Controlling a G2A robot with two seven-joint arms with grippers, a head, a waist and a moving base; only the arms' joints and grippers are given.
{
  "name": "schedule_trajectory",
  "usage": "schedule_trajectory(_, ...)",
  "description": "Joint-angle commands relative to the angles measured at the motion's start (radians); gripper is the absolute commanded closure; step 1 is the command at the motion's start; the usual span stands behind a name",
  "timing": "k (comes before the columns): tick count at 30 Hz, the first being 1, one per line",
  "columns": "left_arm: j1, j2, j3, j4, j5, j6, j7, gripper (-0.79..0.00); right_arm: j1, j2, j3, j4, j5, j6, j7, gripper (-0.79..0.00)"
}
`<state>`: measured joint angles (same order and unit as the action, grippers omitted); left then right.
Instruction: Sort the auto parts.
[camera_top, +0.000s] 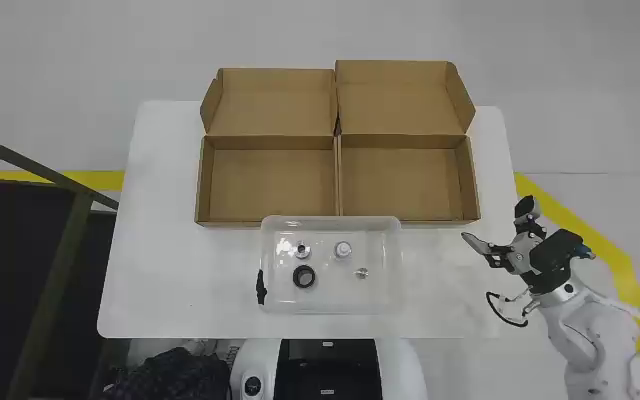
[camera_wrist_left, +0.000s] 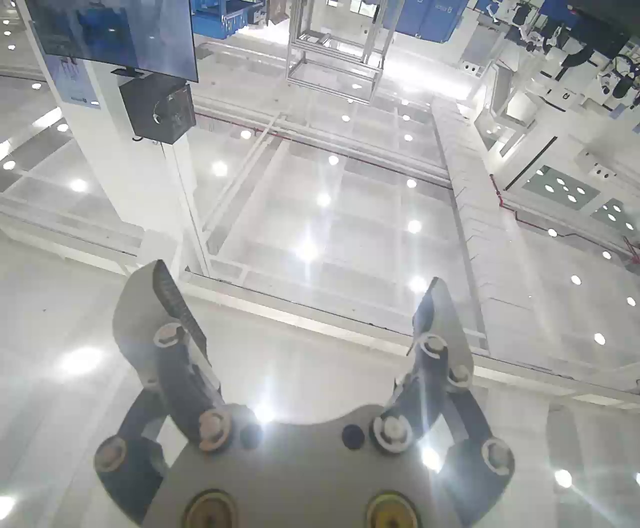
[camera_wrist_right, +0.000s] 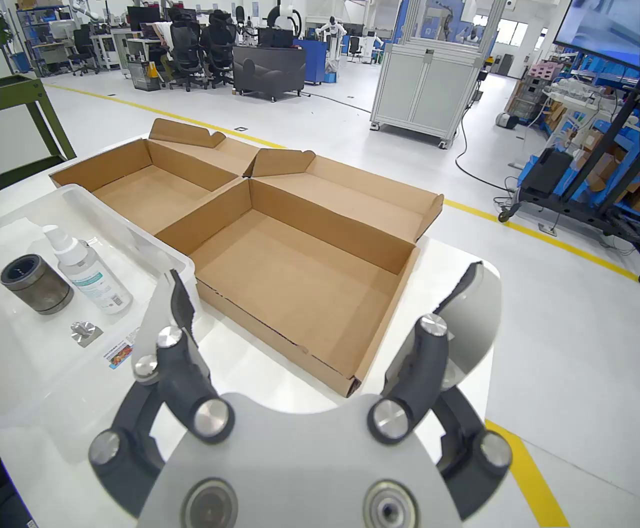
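Right wrist view: right gripper (camera_wrist_right: 324, 275) gapes wide, empty, just off a corner of the clear tray (camera_wrist_right: 125, 225). Inside sit a black cylinder (camera_wrist_right: 35, 290), spray bottle (camera_wrist_right: 90, 280) and small metal piece (camera_wrist_right: 84, 332). Two open cardboard boxes (camera_wrist_right: 300, 270) lie beyond. Meanwhile the left gripper (camera_wrist_left: 296, 274) is spread, empty, facing the ceiling (camera_wrist_left: 325, 150).

your top view looks straight down from above the arms, far enough off to take in the whole white table (camera_top: 150, 280), the two open cardboard boxes (camera_top: 270, 185) and the clear bin (camera_top: 385, 295). your right wrist view sits low at the table's right edge and looks across it, past the right gripper (camera_wrist_right: 324, 272), over bin and boxes to the room behind (it shares those with the top view, from much nearer). your left wrist view faces up at the ceiling (camera_wrist_left: 350, 200), the left gripper (camera_wrist_left: 296, 274) close in front.
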<state>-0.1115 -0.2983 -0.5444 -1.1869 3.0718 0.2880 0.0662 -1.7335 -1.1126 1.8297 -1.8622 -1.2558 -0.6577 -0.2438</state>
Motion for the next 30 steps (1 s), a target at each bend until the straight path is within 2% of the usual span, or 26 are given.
schedule_trajectory(1,0.000,0.000,0.000,0.000,0.000,0.000,0.000,-0.785,0.000,0.000,0.000,0.000,0.000,0.000,0.000,-0.785)
schedule_trajectory(20,0.000,0.000,0.000,0.000,0.000,0.000,0.000,-0.785,0.001,0.000,-0.002,-0.002,0.001,0.001,0.002,-0.785)
schedule_trajectory(30,0.000,0.000,0.000,0.000,0.000,0.000,0.000,-0.785,0.060,0.004,-0.104,-0.087,0.001,-0.043,0.184,-0.785)
